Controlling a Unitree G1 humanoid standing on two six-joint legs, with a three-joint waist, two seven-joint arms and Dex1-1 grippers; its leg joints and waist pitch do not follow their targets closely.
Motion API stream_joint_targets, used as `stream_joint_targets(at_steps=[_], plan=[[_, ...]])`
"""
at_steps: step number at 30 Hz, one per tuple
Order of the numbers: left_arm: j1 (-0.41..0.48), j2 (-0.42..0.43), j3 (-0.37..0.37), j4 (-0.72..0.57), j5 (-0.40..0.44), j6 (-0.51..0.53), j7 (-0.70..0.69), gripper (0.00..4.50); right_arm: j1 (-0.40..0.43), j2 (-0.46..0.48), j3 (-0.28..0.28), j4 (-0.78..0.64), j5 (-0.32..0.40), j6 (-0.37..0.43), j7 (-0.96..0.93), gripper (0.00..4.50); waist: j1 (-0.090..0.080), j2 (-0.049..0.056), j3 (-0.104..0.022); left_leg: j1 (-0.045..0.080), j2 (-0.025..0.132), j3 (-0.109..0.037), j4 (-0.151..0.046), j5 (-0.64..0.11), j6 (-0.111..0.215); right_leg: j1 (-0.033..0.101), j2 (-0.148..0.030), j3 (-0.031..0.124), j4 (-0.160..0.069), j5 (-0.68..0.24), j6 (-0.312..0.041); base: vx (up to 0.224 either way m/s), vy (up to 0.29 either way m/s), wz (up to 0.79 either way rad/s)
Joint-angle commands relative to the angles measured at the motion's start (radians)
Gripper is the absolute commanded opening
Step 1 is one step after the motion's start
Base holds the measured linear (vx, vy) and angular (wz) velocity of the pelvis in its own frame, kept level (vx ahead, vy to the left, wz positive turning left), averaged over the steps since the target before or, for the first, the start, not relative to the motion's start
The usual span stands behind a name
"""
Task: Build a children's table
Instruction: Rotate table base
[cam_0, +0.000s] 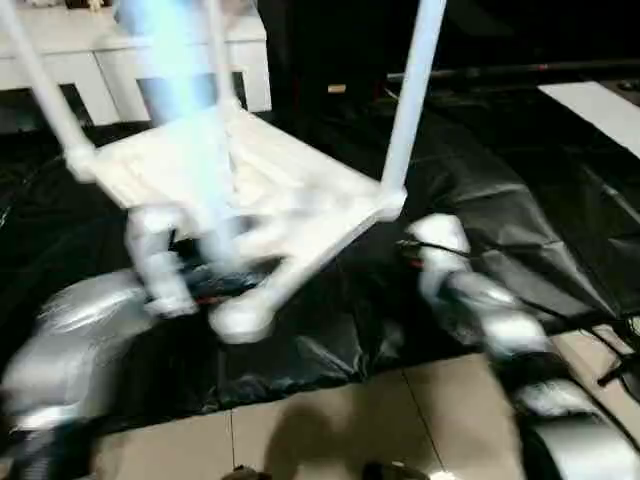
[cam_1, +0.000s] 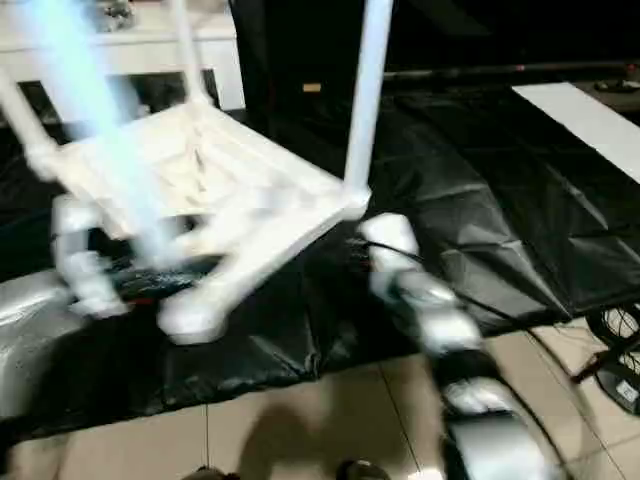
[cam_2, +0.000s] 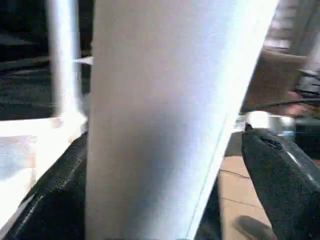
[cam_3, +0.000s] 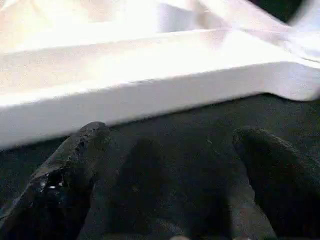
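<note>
The children's table lies upside down and tilted on the black-covered work table (cam_0: 480, 170). Its white ribbed tabletop (cam_0: 250, 170) has white legs standing up from the corners, one on the right (cam_0: 412, 90) and one on the left (cam_0: 40, 90). The near corner socket (cam_0: 240, 320) sits above the black cover, back from the work table's front edge. A blurred leg (cam_0: 185, 110) rises in front of the tabletop. My left gripper (cam_2: 165, 150) is open around that leg, and one finger (cam_2: 280, 175) stands apart from it. My right gripper (cam_3: 170, 145) is open just below the tabletop's rim (cam_3: 150, 95), with only black cover between its fingers.
A white cabinet (cam_0: 100, 60) stands behind the work table at the back left. A white board (cam_0: 600, 110) lies at the far right. Tiled floor (cam_0: 330, 420) runs along the near side, with cables (cam_0: 620, 370) at the right.
</note>
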Motion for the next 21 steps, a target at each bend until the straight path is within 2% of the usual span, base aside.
stream_joint_targets(at_steps=[1,2,3,5,7,9,10,11,12,13,14,15,16,17,18,19,20,21], plan=[[-0.017,-0.002,-0.033,-0.005,0.001,-0.004,-0.02,4.45,-0.016,-0.001,-0.008,0.04,-0.017,-0.012,-0.017,4.5,0.0,0.002,-0.058,0.038,0.051,-0.037,-0.084,-0.613,-0.056,0.017,-0.068,0.039,-0.083,-0.608,-0.118,0.0,0.0,0.0],[-0.028,-0.017,-0.065,-0.005,0.004,-0.003,-0.025,4.45,-0.029,0.005,-0.01,0.065,-0.019,-0.017,-0.024,4.5,0.002,-0.001,-0.06,0.03,0.052,-0.035,-0.085,-0.577,-0.052,0.022,-0.068,0.045,-0.078,-0.577,-0.132,0.0,0.0,0.0],[-0.043,-0.041,-0.106,-0.003,0.013,-0.005,-0.027,4.45,-0.043,0.013,-0.016,0.089,-0.016,-0.021,-0.034,4.5,0.006,0.0,-0.063,0.028,0.053,-0.033,-0.085,-0.546,-0.048,0.022,-0.067,0.05,-0.071,-0.536,-0.152,0.0,0.0,0.0],[-0.061,-0.065,-0.137,0.006,0.02,-0.006,-0.025,4.45,-0.058,0.019,-0.024,0.118,-0.018,-0.031,-0.044,4.5,0.01,-0.002,-0.066,0.026,0.054,-0.027,-0.085,-0.51,-0.041,0.023,-0.064,0.057,-0.063,-0.473,-0.183,0.0,0.0,0.0],[-0.092,-0.104,-0.18,0.038,0.048,-0.033,-0.014,4.45,-0.069,0.024,-0.03,0.14,-0.014,-0.038,-0.054,4.5,0.012,-0.005,-0.068,0.021,0.051,-0.023,-0.082,-0.471,-0.028,0.028,-0.065,0.061,-0.058,-0.456,-0.191,0.0,0.0,0.0],[-0.125,-0.138,-0.212,0.077,0.073,-0.065,-0.005,4.45,-0.074,0.027,-0.03,0.156,-0.012,-0.046,-0.061,4.5,0.015,-0.004,-0.071,0.019,0.052,-0.02,-0.082,-0.432,-0.017,0.03,-0.063,0.064,-0.055,-0.419,-0.201,0.0,0.0,0.0],[-0.134,-0.147,-0.217,0.088,0.077,-0.073,-0.002,4.45,-0.075,0.028,-0.031,0.16,-0.011,-0.05,-0.06,4.5,0.015,-0.005,-0.073,0.013,0.053,-0.019,-0.083,-0.402,-0.01,0.035,-0.062,0.065,-0.05,-0.377,-0.212,0.0,0.0,0.0],[-0.171,-0.183,-0.233,0.135,0.093,-0.103,0.009,4.45,-0.076,0.03,-0.035,0.17,-0.007,-0.06,-0.056,4.5,0.014,0.002,-0.076,0.012,0.052,-0.016,-0.081,-0.385,-0.005,0.038,-0.06,0.065,-0.048,-0.342,-0.222,0.0,0.0,0.0],[-0.202,-0.212,-0.239,0.178,0.107,-0.136,0.022,4.45,-0.077,0.033,-0.038,0.18,-0.007,-0.068,-0.052,4.5,0.014,0.004,-0.077,0.012,0.051,-0.016,-0.08,-0.377,-0.002,0.039,-0.059,0.065,-0.046,-0.324,-0.23,0.0,0.0,0.0],[-0.238,-0.242,-0.24,0.229,0.117,-0.163,0.038,4.45,-0.076,0.036,-0.04,0.187,-0.007,-0.075,-0.052,4.5,0.014,0.0,-0.077,0.011,0.046,-0.011,-0.077,-0.373,0.01,0.039,-0.058,0.063,-0.052,-0.324,-0.229,0.0,0.0,0.0],[-0.254,-0.255,-0.239,0.253,0.121,-0.174,0.043,4.45,-0.076,0.037,-0.041,0.191,-0.008,-0.079,-0.053,4.5,0.014,0.001,-0.079,0.013,0.046,-0.011,-0.075,-0.368,0.013,0.041,-0.059,0.064,-0.052,-0.327,-0.229,0.0,0.0,0.0],[-0.287,-0.278,-0.239,0.305,0.135,-0.205,0.056,4.45,-0.079,0.042,-0.048,0.203,-0.001,-0.089,-0.046,4.5,0.015,-0.001,-0.082,0.005,0.047,-0.013,-0.074,-0.335,0.022,0.049,-0.063,0.064,-0.048,-0.303,-0.234,0.0,0.0,0.0],[-0.287,-0.278,-0.239,0.305,0.135,-0.205,0.056,4.45,-0.079,0.042,-0.048,0.203,-0.001,-0.089,-0.046,4.5,0.012,0.003,-0.082,-0.002,0.046,-0.013,-0.073,-0.315,0.033,0.054,-0.063,0.06,-0.05,-0.301,-0.23,0.0,0.0,0.0],[-0.319,-0.297,-0.236,0.358,0.152,-0.24,0.072,4.45,-0.083,0.047,-0.056,0.213,0.001,-0.099,-0.049,4.5,0.013,0.004,-0.085,-0.001,0.046,-0.012,-0.07,-0.297,0.045,0.053,-0.062,0.059,-0.049,-0.29,-0.235,0.0,0.0,0.0],[-0.359,-0.321,-0.226,0.431,0.18,-0.293,0.112,4.45,-0.09,0.053,-0.068,0.224,0.005,-0.106,-0.06,4.5,0.016,0.016,-0.087,0.002,0.045,-0.012,-0.067,-0.285,0.052,0.052,-0.063,0.057,-0.047,-0.283,-0.244,0.0,0.0,0.0],[-0.366,-0.325,-0.224,0.447,0.187,-0.305,0.122,4.45,-0.092,0.055,-0.071,0.228,0.006,-0.108,-0.064,4.5,0.014,0.013,-0.086,0.001,0.045,-0.01,-0.066,-0.281,0.057,0.051,-0.06,0.056,-0.051,-0.282,-0.244,0.0,0.0,0.0],[-0.392,-0.337,-0.213,0.498,0.203,-0.34,0.149,4.45,-0.099,0.058,-0.081,0.237,0.007,-0.113,-0.08,4.5,0.016,0.016,-0.087,0.002,0.045,-0.011,-0.065,-0.278,0.058,0.052,-0.056,0.052,-0.051,-0.275,-0.245,0.0,0.0,0.0],[-0.401,-0.339,-0.209,0.516,0.207,-0.349,0.157,4.45,-0.101,0.059,-0.084,0.24,0.008,-0.115,-0.088,4.5,0.018,0.014,-0.088,0.002,0.046,-0.012,-0.065,-0.275,0.058,0.054,-0.058,0.051,-0.048,-0.269,-0.247,0.0,0.0,0.0]])
